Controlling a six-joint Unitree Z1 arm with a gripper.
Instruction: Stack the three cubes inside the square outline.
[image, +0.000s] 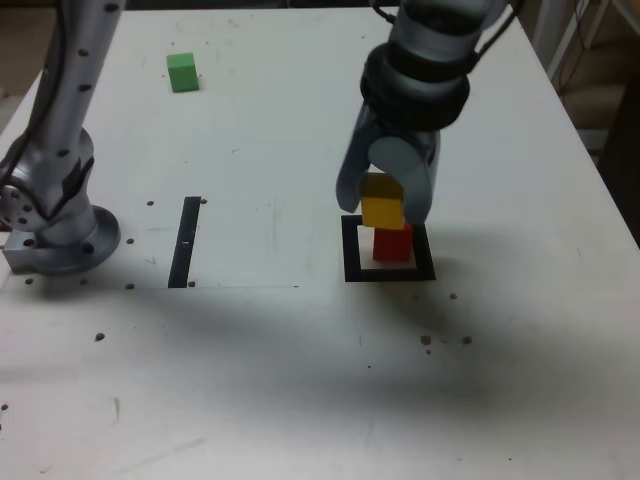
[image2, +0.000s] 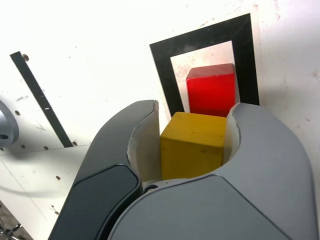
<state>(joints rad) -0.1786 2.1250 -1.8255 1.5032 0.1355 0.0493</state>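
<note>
On the scuffed white tabletop (image: 240, 360), the red cube (image2: 212, 92) sits inside the black square outline (image2: 162, 62); your gripper (image2: 192, 145) is closed on the yellow cube (image2: 192, 145), so please align it squarely above the red before lowering gently.

black strip (image: 184, 242): flat on the white tabletop (image: 250, 400)
dark spots (image: 100, 337): scattered around the black strip
thin line (image: 270, 287): near the black strip's lower end, exterior view
pale bars (image: 568, 32): well apart from the black strip
</note>
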